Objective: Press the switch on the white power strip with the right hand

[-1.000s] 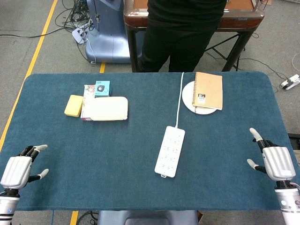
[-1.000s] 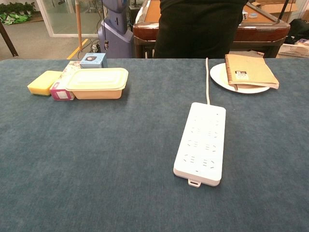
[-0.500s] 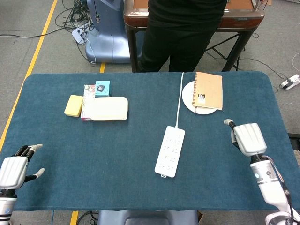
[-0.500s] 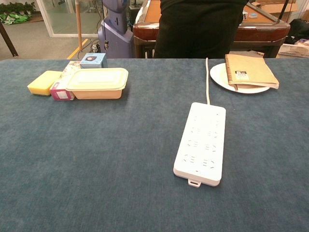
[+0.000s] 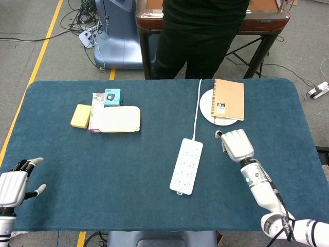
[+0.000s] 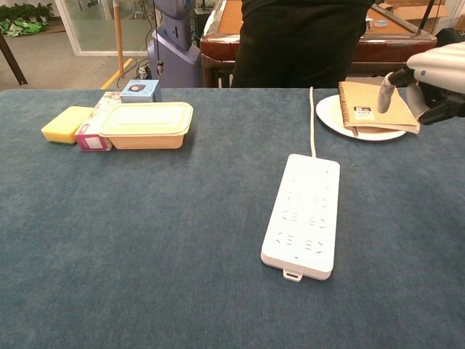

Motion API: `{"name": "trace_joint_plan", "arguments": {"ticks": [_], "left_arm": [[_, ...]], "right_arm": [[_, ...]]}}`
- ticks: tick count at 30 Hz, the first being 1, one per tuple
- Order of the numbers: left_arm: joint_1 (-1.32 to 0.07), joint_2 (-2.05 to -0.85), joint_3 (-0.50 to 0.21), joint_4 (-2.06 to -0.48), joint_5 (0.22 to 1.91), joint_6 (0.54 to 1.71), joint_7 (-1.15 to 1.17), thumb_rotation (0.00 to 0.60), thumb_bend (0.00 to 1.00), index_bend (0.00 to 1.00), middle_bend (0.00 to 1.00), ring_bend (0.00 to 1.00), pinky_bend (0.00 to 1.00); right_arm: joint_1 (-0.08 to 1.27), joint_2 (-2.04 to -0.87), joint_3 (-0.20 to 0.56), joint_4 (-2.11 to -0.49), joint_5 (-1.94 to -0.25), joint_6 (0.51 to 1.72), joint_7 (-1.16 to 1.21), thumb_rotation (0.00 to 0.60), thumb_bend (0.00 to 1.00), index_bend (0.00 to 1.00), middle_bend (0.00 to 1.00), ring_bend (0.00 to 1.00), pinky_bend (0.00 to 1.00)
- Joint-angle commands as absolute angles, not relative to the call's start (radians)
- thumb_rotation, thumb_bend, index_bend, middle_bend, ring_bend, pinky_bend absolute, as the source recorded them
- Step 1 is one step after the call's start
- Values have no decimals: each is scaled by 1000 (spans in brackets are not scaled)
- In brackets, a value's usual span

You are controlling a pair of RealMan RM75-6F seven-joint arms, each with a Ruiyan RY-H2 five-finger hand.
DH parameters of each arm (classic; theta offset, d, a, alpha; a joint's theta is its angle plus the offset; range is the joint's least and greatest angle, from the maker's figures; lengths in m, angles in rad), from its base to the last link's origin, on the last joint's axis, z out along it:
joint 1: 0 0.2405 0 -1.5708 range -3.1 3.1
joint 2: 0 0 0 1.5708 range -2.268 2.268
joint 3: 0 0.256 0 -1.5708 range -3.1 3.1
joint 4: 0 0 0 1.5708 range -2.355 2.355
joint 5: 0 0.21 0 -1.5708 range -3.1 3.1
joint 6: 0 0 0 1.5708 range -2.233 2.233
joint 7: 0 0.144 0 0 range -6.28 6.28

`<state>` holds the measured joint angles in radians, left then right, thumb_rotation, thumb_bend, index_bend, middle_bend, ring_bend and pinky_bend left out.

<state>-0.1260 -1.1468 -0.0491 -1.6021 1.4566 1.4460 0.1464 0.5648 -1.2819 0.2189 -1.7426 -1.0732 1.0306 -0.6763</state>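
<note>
The white power strip (image 5: 186, 165) lies mid-table, its cord (image 5: 196, 110) running to the far edge. In the chest view the power strip (image 6: 303, 215) shows a small tab at its near end; I cannot make out the switch. My right hand (image 5: 236, 145) hovers just right of the strip's far end, back up, holding nothing. The chest view catches the right hand (image 6: 436, 76) at the upper right, above the table, with fingers (image 6: 385, 93) hanging down and apart. At the near left edge my left hand (image 5: 13, 186) hovers with its fingers spread and holds nothing.
A brown notebook (image 5: 229, 99) lies on a white plate (image 5: 207, 105) just beyond my right hand. At far left sit a cream lidded box (image 5: 120, 119), a yellow sponge (image 5: 80, 116) and a small blue box (image 5: 112, 96). A person in black (image 5: 200, 36) stands behind the table.
My right hand has swung from the table's near right edge leftward and forward to beside the strip's far end. The left hand has slid slightly to the left.
</note>
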Motion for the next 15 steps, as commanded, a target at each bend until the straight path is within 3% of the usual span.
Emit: {"name": "trace_joint_plan", "arguments": {"ticks": [1,15], "left_arm": [[-126,-1145,-50,-1602,1453,1444,144,600,129,296,325,247,537],[-126,-1132,-53,-1613,1425,1428,154,600,129,350,326,248,537]], "right_arm": [[589,-1313,208,-1712,-1049,1014,-688,600,1000,379,1000,1000,1000],[671,-1413,167,-1623,-991,969,-702,600,1000,391,1000,1000,1000]]}}
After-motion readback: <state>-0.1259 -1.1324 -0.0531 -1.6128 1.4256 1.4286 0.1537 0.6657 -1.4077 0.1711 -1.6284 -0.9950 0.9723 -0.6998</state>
